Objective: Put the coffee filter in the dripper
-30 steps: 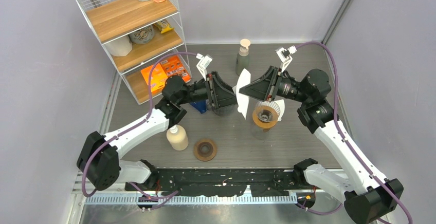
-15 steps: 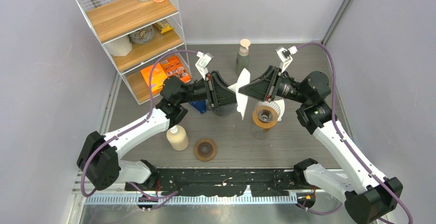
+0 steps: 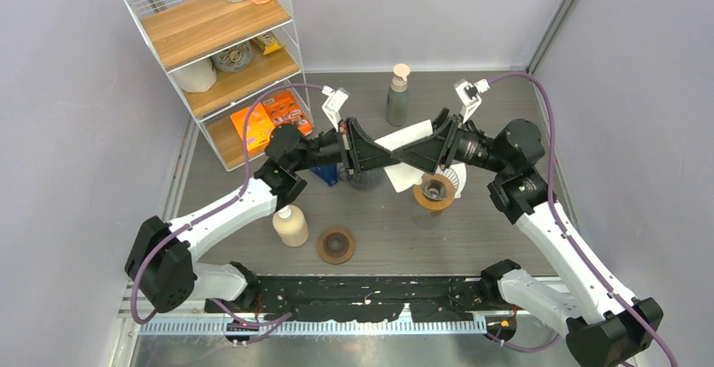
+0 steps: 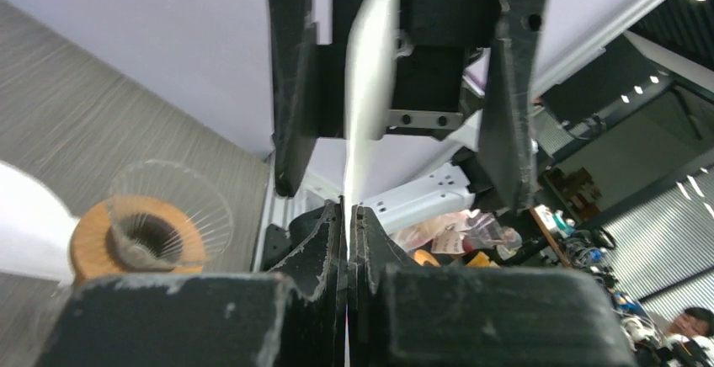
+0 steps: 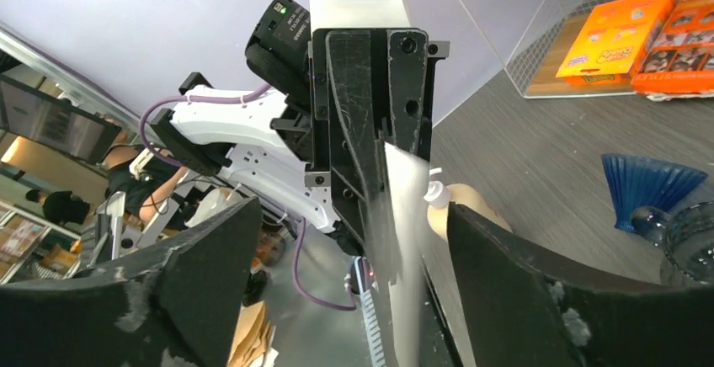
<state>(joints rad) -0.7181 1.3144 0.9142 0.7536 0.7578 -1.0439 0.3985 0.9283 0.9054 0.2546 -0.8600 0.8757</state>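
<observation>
The white paper coffee filter [image 3: 402,178] hangs in the air between my two grippers. My left gripper [image 3: 376,156] is shut on it; in the left wrist view the filter [image 4: 370,81] runs edge-on out of the pinched fingertips of the left gripper [image 4: 348,211]. My right gripper [image 3: 414,150] faces it with its jaws apart. In the right wrist view the right gripper [image 5: 352,207] is open and the filter [image 5: 404,232] stands loose between its fingers. The dripper [image 3: 435,188], clear ribbed glass with a brown ring, stands below the right gripper and shows low on the left in the left wrist view.
A wire shelf [image 3: 210,39] with orange boxes [image 3: 274,119] stands at the back left. A grey pump bottle [image 3: 397,93] is at the back, a beige bottle [image 3: 290,226] and a brown round lid [image 3: 336,245] lie nearer. A blue fluted piece [image 5: 648,186] sits under the left arm.
My left gripper has shut on the filter and my right gripper has opened off it. The filter has tipped from upright to a flatter slant.
</observation>
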